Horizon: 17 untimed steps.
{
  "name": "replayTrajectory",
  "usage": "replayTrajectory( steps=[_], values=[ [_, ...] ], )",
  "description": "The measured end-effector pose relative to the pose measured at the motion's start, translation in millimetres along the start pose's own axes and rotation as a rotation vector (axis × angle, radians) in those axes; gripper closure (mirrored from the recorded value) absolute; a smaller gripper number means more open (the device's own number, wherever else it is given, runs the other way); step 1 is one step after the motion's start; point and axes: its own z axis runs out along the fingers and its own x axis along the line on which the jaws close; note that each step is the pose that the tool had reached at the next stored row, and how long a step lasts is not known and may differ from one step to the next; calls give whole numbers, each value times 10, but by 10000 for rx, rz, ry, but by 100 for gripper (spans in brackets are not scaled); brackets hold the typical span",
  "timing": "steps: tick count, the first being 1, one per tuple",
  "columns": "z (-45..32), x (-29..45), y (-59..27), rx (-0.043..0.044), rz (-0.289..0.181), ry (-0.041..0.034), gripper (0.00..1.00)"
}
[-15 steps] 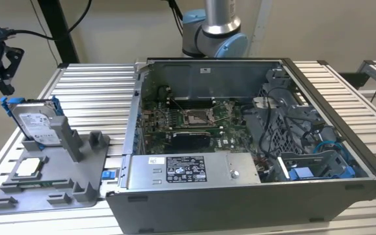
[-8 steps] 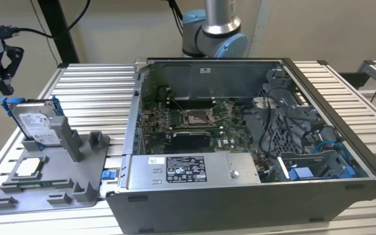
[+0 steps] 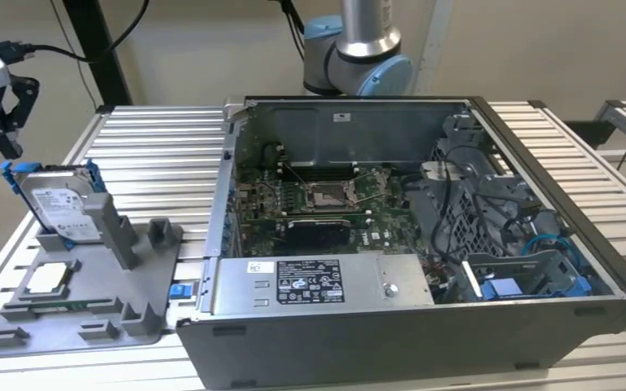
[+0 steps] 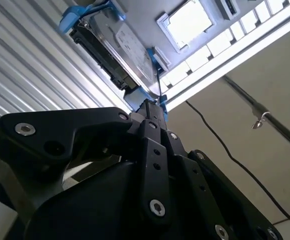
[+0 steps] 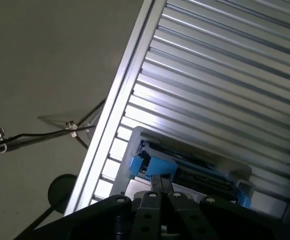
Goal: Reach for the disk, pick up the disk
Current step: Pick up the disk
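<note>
Black gripper (image 4: 152, 109) links loom closest in both wrist views, fingers pressed together on nothing, just above the one disk (image 3: 61, 202). It stands on edge in the grey fixture (image 3: 139, 273) at the exterior view's left, its lower part hidden behind a post. One square chip (image 3: 50, 279) lies nearer.
</note>
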Motion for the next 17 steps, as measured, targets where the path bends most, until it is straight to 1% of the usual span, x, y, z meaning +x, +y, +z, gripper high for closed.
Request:
replayTrajectory(
  steps=[17],
  values=[
    [0, 0, 0, 76, -1819, 85, 100]
  ],
)
